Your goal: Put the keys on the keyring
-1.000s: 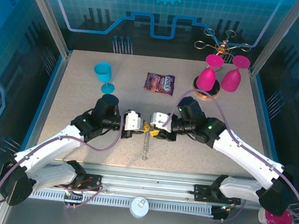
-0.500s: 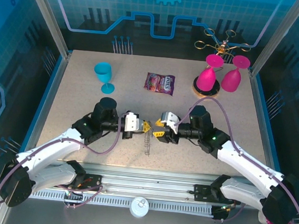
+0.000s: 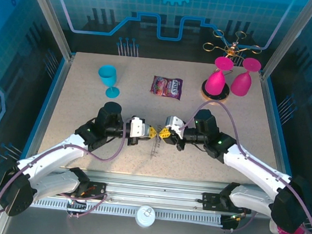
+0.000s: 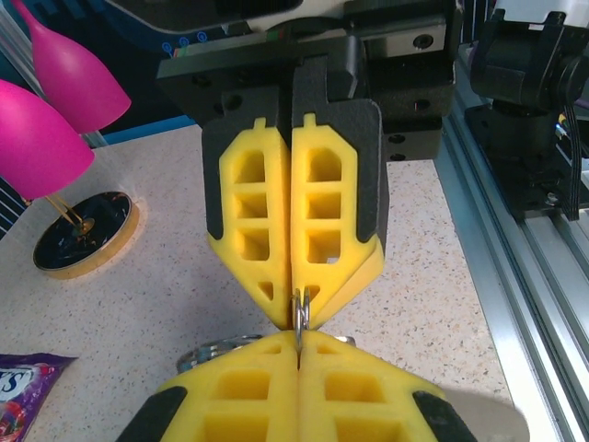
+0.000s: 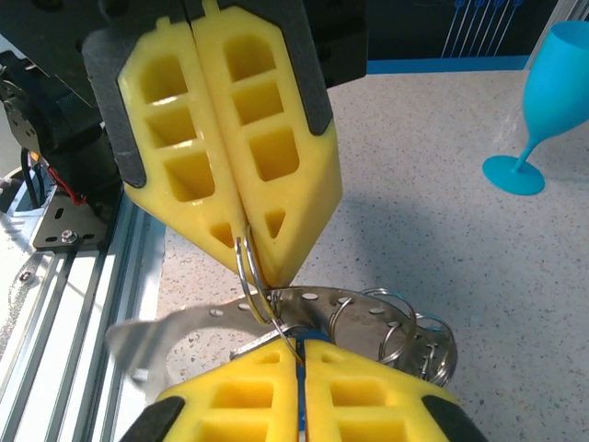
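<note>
1. Blue panelled walls are closing in a speckled worktop point(image 3: 79, 109), and I am reading it from the overhead camera, starting at the left edge.
2. Far left, a teal goblet point(image 3: 108, 75) is standing upright, well apart from both arms.
3. The left hand point(image 3: 153, 132) is reaching in towards the middle of the worktop. Its yellow fingers point(image 5: 313, 184) are pressing together, and on the right wrist feed I am watching their very tips pinching a thin silver wire loop.
4. I am taking that loop as part of the keyring point(image 3: 153, 148), whose dark strand is hanging down between the two hands in the overhead view. Whether it is reaching the worktop I cannot tell. More silver rings and a flat holed metal plate point(image 5: 363, 308) are bunching just beside the loop.
5. The key point(image 5: 311, 333) is showing as a sliver of blue just under the loop, right against the right fingertips. I cannot tell whether it is threaded on.
6. Farther back, near the centre, a purple sweet packet point(image 3: 166, 87) is lying flat.
7. The right hand point(image 3: 164, 133) is facing the left one tip to tip, just beside it. Its fingers point(image 4: 359, 249) are also pressing together, with the same loop running into their seam.
8. Far right, a dark gold-rimmed base point(image 4: 115, 235) is carrying a gold wire stand point(image 3: 232, 47), and two pink goblets are hanging upside down from it.
</note>
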Action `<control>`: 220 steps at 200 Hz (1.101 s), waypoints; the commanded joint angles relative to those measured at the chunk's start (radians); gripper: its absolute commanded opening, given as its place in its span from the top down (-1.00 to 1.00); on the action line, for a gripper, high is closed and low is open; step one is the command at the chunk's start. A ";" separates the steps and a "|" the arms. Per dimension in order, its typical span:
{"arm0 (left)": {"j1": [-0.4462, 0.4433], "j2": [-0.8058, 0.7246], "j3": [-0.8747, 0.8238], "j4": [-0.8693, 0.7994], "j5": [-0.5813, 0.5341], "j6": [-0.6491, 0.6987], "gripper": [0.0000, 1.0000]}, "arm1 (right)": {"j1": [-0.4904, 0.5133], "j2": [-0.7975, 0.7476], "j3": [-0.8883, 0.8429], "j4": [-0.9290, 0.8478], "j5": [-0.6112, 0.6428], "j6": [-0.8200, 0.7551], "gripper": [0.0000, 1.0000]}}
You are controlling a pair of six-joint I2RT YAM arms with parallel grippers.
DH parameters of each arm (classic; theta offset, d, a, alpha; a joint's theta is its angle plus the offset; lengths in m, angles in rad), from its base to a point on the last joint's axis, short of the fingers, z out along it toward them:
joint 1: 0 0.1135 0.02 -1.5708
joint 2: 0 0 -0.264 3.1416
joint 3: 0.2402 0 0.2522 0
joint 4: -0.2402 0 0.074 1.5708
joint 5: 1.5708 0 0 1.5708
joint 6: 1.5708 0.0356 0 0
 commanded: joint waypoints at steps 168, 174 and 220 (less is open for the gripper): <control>-0.005 -0.009 -0.014 0.109 0.074 -0.041 1.00 | 0.014 -0.032 -0.030 0.163 -0.051 0.021 0.75; -0.004 -0.007 -0.015 0.109 0.072 -0.043 1.00 | 0.014 -0.032 -0.025 0.158 -0.053 0.019 0.86; -0.004 0.013 0.047 -0.010 -0.019 -0.025 0.56 | 0.058 -0.019 0.093 -0.121 0.064 -0.135 1.00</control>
